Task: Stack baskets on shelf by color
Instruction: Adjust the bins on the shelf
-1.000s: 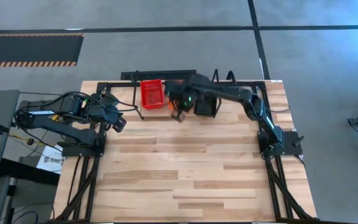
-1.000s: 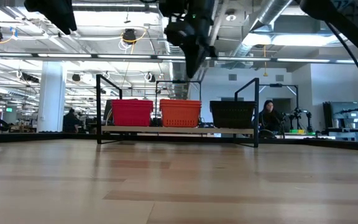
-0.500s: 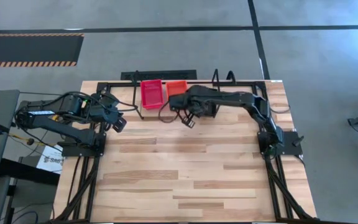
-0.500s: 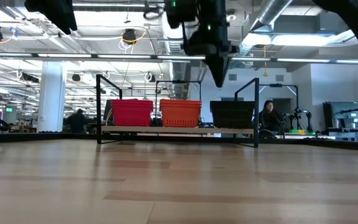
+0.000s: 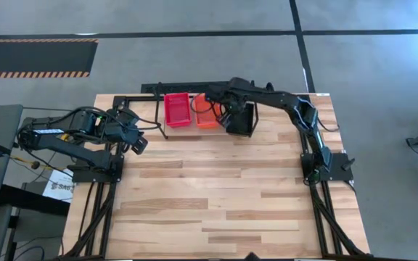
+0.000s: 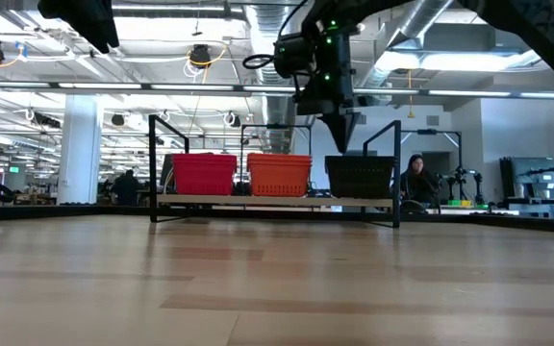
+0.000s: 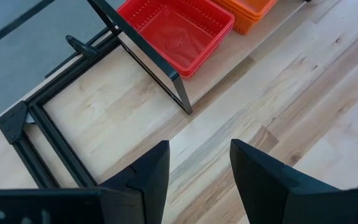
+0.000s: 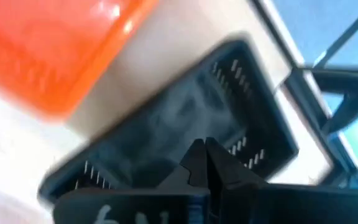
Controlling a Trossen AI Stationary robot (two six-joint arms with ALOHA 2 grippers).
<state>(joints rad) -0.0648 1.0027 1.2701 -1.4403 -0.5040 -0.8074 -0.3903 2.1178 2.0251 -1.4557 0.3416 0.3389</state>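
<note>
- Along the table's far edge, the shelf (image 6: 277, 201) is seen carrying three basket stacks side by side: red baskets (image 5: 177, 109), orange baskets (image 6: 279, 175) in the middle, and black baskets (image 6: 359, 177).
- Above the black baskets, the right gripper (image 6: 342, 123) is held pointing down, its fingers pressed together with nothing between them.
- Near the table's left edge, the left gripper (image 7: 199, 171) is kept above bare wood, its fingers parted and holding nothing.
</note>
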